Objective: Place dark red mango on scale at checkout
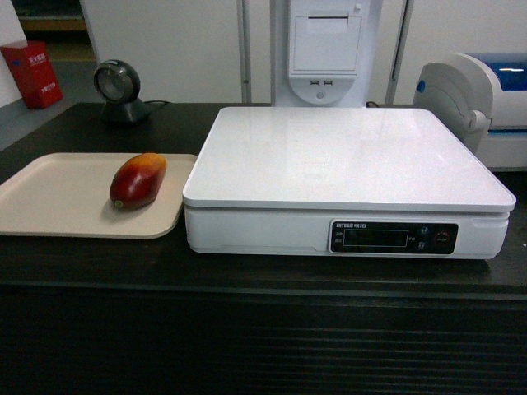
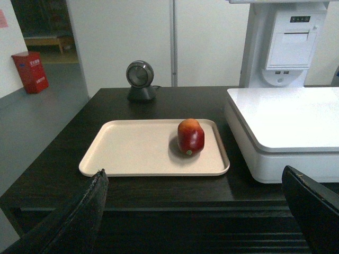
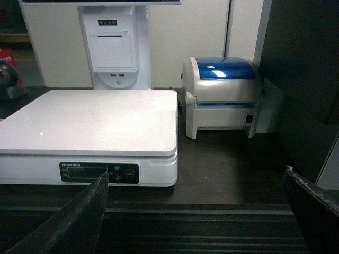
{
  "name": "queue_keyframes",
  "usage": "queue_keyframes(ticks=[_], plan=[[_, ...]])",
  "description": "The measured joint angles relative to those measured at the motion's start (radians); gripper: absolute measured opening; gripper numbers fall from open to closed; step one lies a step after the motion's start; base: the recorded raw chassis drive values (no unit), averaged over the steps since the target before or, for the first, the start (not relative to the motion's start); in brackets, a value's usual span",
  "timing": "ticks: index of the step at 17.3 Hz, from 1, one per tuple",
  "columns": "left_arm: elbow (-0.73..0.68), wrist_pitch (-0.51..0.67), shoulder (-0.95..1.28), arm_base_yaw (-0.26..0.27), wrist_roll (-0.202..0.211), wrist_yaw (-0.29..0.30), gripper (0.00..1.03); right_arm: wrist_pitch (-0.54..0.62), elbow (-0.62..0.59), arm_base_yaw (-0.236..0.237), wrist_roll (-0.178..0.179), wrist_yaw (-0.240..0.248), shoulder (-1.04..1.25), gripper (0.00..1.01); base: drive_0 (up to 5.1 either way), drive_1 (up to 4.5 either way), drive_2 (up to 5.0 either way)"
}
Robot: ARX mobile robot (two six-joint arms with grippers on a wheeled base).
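The dark red mango [image 1: 137, 181] [image 2: 190, 137] lies on a flat beige tray [image 1: 58, 202] [image 2: 137, 148] at the left of the checkout counter [image 1: 263, 276]. Right of the tray stands the white scale [image 1: 346, 156] [image 2: 286, 116] [image 3: 90, 114], its top bare. My left gripper [image 2: 193, 177] hangs open in front of the counter's ribbed face, short of the tray, with nothing between its fingers. My right gripper [image 3: 196, 177] is open too, low in front of the counter, right of the scale's display panel [image 3: 99, 172]. Neither gripper shows in the head view.
A round black scanner [image 1: 118, 89] [image 2: 140, 79] stands behind the tray. A white receipt unit on a post [image 1: 325, 49] [image 3: 112, 50] rises behind the scale. A white-and-blue printer [image 1: 486, 103] [image 3: 222, 95] sits at the right. A dark panel [image 3: 304, 79] stands at the far right.
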Motion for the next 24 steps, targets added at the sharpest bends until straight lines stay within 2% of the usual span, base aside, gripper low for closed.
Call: queue_keyframes(ticks=[15,16,17,18,19,20,21,24], plan=[[0.0,0.0,0.0,0.0,0.0,0.0,0.98,0.0,0.0,0.0,0.0,0.0,0.0,0.98,0.0,0.0,0.0],[0.024,-0.089,0.019,-0.029,-0.011,-0.09,0.98,0.0,0.0,0.0,0.0,0.0,0.0,0.98,0.0,0.0,0.0],[0.08,-0.166,0.142,-0.118,-0.028,-0.268,0.98,0.0,0.0,0.0,0.0,0.001,0.0,0.98,0.0,0.0,0.0],[0.122,-0.114,0.251,-0.123,-0.027,-0.345,0.98,0.002,0.0,0.0,0.0,-0.002,0.0,0.98,0.0,0.0,0.0],[0.143,-0.061,0.301,-0.083,-0.026,-0.346,0.98,0.0,0.0,-0.001,0.0,0.002,0.0,0.98,0.0,0.0,0.0],[0.165,0.014,0.354,-0.048,-0.02,-0.298,0.98,0.0,0.0,0.0,0.0,0.0,0.0,0.98,0.0,0.0,0.0],[0.188,0.101,0.431,-0.01,-0.014,-0.225,0.98,0.0,0.0,0.0,0.0,0.0,0.0,0.98,0.0,0.0,0.0],[0.28,0.408,0.827,0.087,0.036,-0.023,0.98,0.0,0.0,0.0,0.0,0.0,0.0,0.98,0.0,0.0,0.0]])
